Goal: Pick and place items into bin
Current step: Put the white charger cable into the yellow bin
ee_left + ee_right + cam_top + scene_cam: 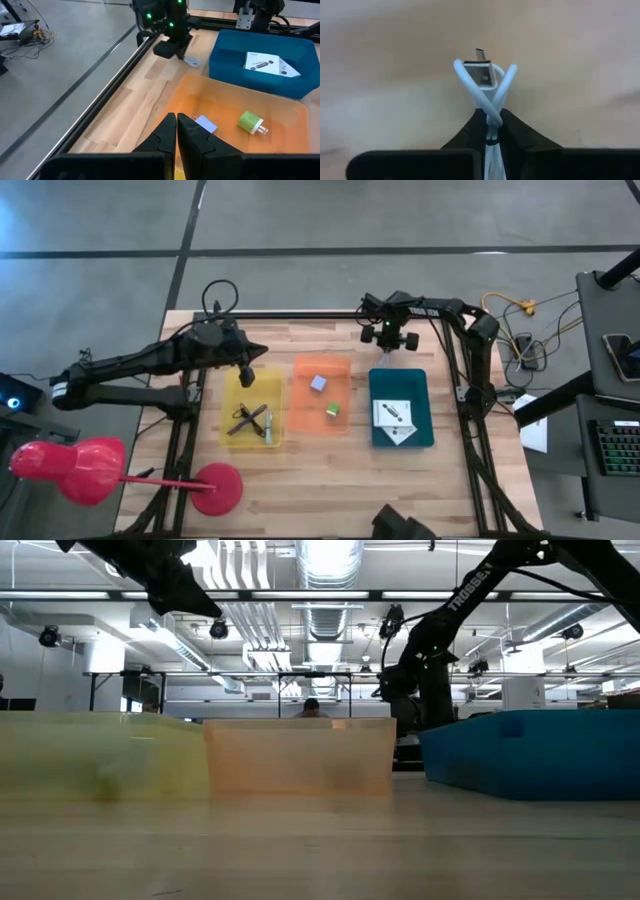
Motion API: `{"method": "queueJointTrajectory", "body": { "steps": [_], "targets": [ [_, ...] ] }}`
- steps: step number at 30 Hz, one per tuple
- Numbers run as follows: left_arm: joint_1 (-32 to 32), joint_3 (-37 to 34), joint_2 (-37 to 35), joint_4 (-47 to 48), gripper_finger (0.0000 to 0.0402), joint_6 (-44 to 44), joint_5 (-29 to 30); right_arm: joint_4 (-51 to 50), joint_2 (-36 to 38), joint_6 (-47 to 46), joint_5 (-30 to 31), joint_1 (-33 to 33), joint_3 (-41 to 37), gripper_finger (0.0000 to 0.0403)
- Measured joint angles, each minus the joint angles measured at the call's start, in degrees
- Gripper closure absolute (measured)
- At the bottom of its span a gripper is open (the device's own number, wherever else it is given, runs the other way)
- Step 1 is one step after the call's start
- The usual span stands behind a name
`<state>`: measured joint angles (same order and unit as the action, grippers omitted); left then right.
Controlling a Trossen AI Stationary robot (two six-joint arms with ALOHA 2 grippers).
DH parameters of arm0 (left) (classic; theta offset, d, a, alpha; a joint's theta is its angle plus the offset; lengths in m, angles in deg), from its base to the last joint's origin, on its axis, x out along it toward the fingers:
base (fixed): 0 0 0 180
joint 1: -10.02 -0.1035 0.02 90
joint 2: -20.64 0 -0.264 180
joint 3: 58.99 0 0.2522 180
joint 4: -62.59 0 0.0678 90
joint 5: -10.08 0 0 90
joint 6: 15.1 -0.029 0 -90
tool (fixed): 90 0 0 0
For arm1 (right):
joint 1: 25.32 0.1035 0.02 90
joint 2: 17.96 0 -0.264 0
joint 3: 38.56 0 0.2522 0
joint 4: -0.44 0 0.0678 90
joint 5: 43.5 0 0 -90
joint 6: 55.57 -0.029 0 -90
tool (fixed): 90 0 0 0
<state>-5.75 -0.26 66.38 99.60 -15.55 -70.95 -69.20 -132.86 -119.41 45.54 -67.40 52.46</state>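
Three bins stand in a row on the wooden tabletop (330,480): a yellow bin (228,395) on the left, an orange bin (302,395) in the middle and a teal bin (377,405) on the right. The right end effector (385,358) hangs over the bare wood just behind the teal bin's far rim, its fingers clamped on a white cable (485,82); the right wrist view shows the cable's loops crossing between the dark fingertips, with a small plug end sticking out above the wood. The left end effector (246,377) is above the far part of the yellow bin, its fingers pressed together with nothing between them. In the yellow bin lie a black coiled cable (243,420) and a silvery tool (267,428), touching each other. The orange bin holds a lavender cube (318,383) and a green cube (331,410), set apart; in the left wrist view the green one shows two metal prongs. White printed cards (394,416) lie in the teal bin. A red stand (216,488) sits near the tabletop's front left corner.
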Motion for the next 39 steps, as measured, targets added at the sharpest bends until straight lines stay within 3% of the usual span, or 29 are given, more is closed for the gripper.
{"method": "queueJointTrajectory", "body": {
  "steps": [4,7,11,13,17,21,26,31,39],
  "targets": [
    [0.0,-0.02,0.61,-0.13,0.0402,0.09,0.0,5.72,3.24,0.25,1.32,1.04,1.53,0.0385],
    [-0.34,0.0,1.15,-0.18,0.0402,2.12,-0.01,16.57,8.15,-1.42,2.92,2.41,2.01,0.0386],
    [-3.55,-0.05,1.59,-0.49,0.0402,12.16,4.45,32.05,15.17,-0.61,5.85,4.5,2.24,0.0388],
    [-5.67,-0.11,1.56,-1.29,0.0401,16.16,3.83,37.14,17.1,2.57,6.73,6.11,2.25,0.0388],
    [-10.52,-0.11,1.39,-8.05,0.0382,23.19,-8.03,47.27,18.18,11.26,7.11,11.46,2.18,0.0389],
    [-14.08,-0.11,2.85,-11.91,0.0336,28.58,-17.88,56.2,17.41,15.73,6.8,16.98,2.28,0.0389],
    [-16.19,-0.11,6.18,-12.84,0.0269,29.61,-33.44,57.14,15.58,19.43,6.33,21.09,4.11,0.039],
    [-16.41,0.02,8.4,-20.08,0.0231,30.16,-36.87,58.16,15.51,22.82,4.77,24.39,5.87,0.039],
    [-16.66,0.02,13.95,-30.92,0.0226,35.62,-40.53,58.01,15.35,23.85,3.94,26.55,7.67,0.039]
  ]
}}
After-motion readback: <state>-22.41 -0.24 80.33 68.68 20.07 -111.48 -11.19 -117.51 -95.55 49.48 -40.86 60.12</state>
